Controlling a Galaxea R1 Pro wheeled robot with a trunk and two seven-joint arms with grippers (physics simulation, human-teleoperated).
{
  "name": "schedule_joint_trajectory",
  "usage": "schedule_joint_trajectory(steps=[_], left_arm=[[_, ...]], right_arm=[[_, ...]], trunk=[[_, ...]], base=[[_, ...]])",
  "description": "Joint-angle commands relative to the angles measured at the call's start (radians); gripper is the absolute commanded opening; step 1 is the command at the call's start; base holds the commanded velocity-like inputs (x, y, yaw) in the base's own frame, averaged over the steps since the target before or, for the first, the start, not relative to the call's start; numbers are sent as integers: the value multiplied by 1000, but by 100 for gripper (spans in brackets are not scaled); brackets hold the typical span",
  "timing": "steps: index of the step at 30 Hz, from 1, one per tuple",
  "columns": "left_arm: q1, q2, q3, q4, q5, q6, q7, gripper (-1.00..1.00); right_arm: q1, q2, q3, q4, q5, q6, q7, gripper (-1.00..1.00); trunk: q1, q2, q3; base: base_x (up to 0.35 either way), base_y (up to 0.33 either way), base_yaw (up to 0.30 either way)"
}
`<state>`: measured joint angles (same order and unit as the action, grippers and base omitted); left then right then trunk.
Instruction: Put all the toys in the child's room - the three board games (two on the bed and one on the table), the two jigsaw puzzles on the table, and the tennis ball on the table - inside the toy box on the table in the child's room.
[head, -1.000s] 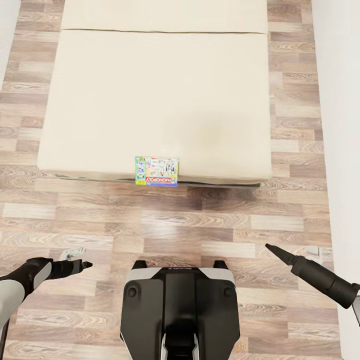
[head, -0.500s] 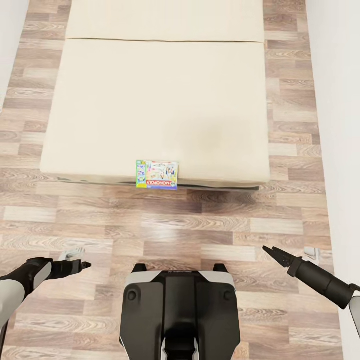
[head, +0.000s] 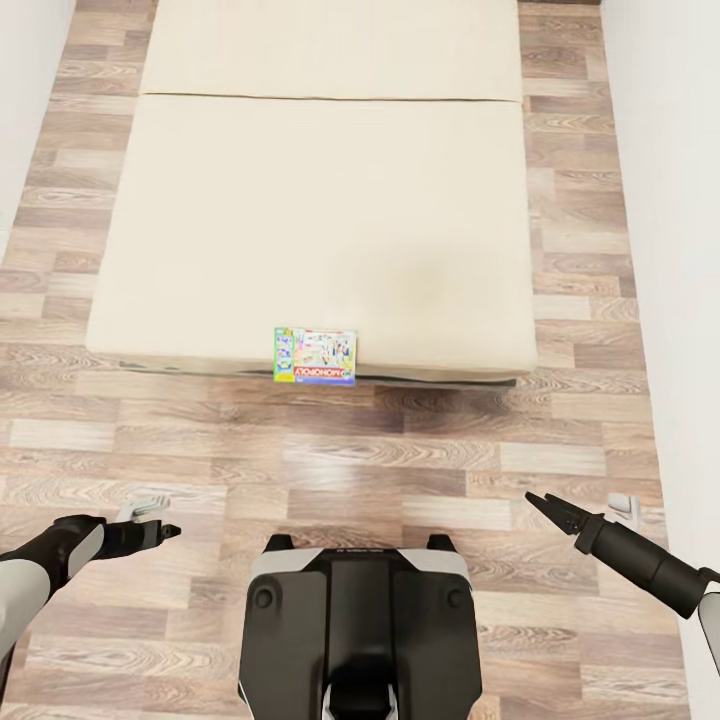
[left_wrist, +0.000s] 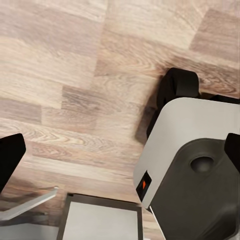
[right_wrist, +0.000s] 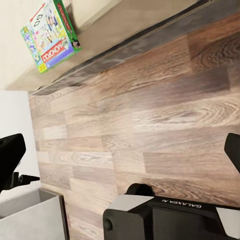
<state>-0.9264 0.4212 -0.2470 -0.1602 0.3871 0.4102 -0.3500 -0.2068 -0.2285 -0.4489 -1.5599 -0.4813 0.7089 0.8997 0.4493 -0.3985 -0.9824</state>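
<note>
Between the earlier frames and now, the whole head view has shifted: the bed (head: 310, 220) sits lower and reads a little smaller, which points to camera or base motion, not to the bed or game being moved. Both arms are seen in much the same low poses.

A multicoloured board game (head: 315, 356) is noted at the near edge of the bed, slightly overhanging the mattress front, with red "MONOPOLY" lettering along its near side. It appears as a flat, thin printed box, green at one end and blue along the edge. In the right wrist view it (right_wrist: 50, 36) lies on the beige mattress above the grey frame.

Left gripper (head: 160, 530) is held low over the wood floor (head: 400, 450); whether its fingers are parted cannot be told. Right gripper (head: 545, 506) is wide open, with nothing between its fingers.

Step in hand is judged to be the approach to the bed. The base should be brought squarely up to the box before reaching. The overhanging edge could be used for a pinch.
</note>
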Motion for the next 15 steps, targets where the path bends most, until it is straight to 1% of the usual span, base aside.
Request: schedule_joint_trajectory(steps=[1, 15], left_arm=[[0, 1, -9, -1, 10, 6, 0, 100], [1, 1, -9, 0, 9, -40, -1, 100]], right_arm=[[0, 0, -1, 0, -4, 6, 2, 100], [0, 1, -2, 2, -3, 6, 3, 100]], trunk=[[1, -1, 1], [1, -1, 24]], base=[[0, 0, 0], [0, 0, 0]])
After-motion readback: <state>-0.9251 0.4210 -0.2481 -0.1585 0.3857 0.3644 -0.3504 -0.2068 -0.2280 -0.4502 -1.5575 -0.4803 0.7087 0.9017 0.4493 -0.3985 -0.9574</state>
